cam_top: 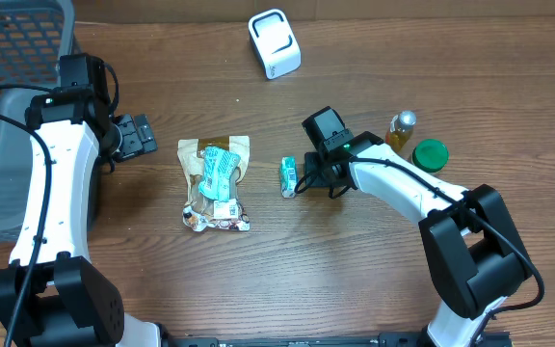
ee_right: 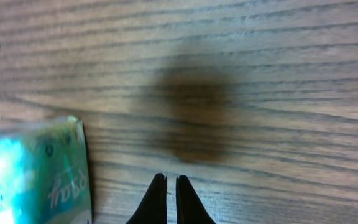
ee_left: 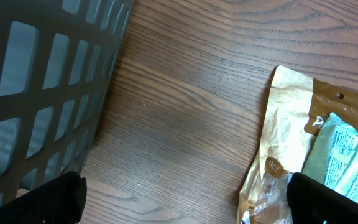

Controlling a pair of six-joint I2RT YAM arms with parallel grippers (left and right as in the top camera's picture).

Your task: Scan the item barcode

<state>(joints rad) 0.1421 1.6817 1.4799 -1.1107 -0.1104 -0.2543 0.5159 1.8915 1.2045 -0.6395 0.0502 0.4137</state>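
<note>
**R claw shut beside teal pack, L claw wide open**

My right gripper (cam_top: 303, 179) has its 2 fingers pressed together w/ nothing between them. In the wrist view the tips meet over bare wood, just right of the small teal pack (cam_top: 288, 176). The pack lies flat on the table (cam_top: 374, 289), not held. It sits between my right claw and the snack bag (cam_top: 215, 185), apart from both. It has white script on the teal wrapper, but too blurred to read.

My left gripper (cam_top: 148, 135) is spread fully, 1 finger at each bottom corner of its wrist view. It grips nothing. It sits between the grey basket (cam_top: 13, 58) at the table's L edge and the snack bag.

The snack bag is tan up top w/ a clear lower part. A pale teal sachet (ee_left: 344, 158) lies on it. Its print is too fine to read, same for the bag's round brown label.

The white scanner (cam_top: 275, 43) stands at the far edge, well apart from the pack. Right of my R arm are a yellow-liquid bottle (cam_top: 402, 128) and a green lid (cam_top: 430, 154).
</note>
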